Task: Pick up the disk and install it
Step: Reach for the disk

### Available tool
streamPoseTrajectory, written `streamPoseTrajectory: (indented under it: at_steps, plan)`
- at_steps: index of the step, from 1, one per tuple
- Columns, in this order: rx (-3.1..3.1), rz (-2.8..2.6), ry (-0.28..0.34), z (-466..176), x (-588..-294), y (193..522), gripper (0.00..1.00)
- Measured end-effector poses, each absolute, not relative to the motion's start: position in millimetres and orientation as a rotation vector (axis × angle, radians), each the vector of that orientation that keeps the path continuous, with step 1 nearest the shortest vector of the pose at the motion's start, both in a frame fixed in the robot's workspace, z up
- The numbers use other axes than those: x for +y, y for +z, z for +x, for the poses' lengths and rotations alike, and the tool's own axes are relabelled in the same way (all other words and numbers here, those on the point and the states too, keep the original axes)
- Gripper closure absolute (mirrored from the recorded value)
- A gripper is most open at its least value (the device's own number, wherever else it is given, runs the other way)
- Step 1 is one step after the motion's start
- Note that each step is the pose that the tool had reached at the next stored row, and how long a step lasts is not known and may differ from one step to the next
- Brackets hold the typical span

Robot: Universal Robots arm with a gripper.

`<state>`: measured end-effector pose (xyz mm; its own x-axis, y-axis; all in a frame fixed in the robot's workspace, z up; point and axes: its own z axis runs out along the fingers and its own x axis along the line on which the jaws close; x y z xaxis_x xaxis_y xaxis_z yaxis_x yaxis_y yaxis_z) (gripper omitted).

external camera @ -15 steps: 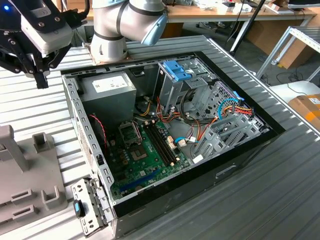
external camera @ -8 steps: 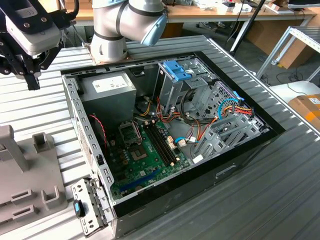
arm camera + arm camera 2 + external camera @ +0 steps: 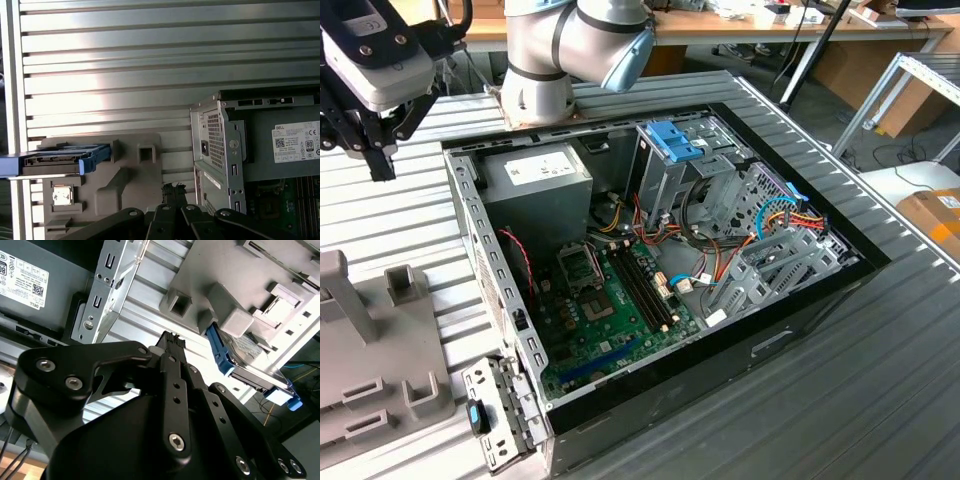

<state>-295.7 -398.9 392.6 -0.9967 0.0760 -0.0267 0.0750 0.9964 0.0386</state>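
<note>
The disk point(image 3: 250, 371) is a flat grey drive in a bright blue frame, standing on edge in a slot of the grey fixture point(image 3: 225, 295). The first wrist view shows the disk point(image 3: 55, 161) edge-on, sticking out of the same fixture point(image 3: 135, 170). My gripper point(image 3: 172, 337) hangs above the ribbed table between the fixture and the computer case, some way short of the disk. Its black fingertips point(image 3: 172, 188) are pressed together with nothing between them. In the exterior view the gripper point(image 3: 382, 170) is at the far upper left, above the fixture point(image 3: 360, 340).
The open computer case point(image 3: 800, 330) fills the middle of the table, with a grey power-supply box point(image 3: 535, 180), a green motherboard point(image 3: 610, 300) and a tall metal cage with a blue latch point(image 3: 672, 140). A metal latch sticks out at the case's near corner.
</note>
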Motion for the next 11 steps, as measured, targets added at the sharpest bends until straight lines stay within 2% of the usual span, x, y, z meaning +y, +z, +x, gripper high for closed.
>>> streamPoseTrajectory:
  at_steps: [11]
  plan:
    - [3.111,0.119,0.058,-315,-398,393,0.89]
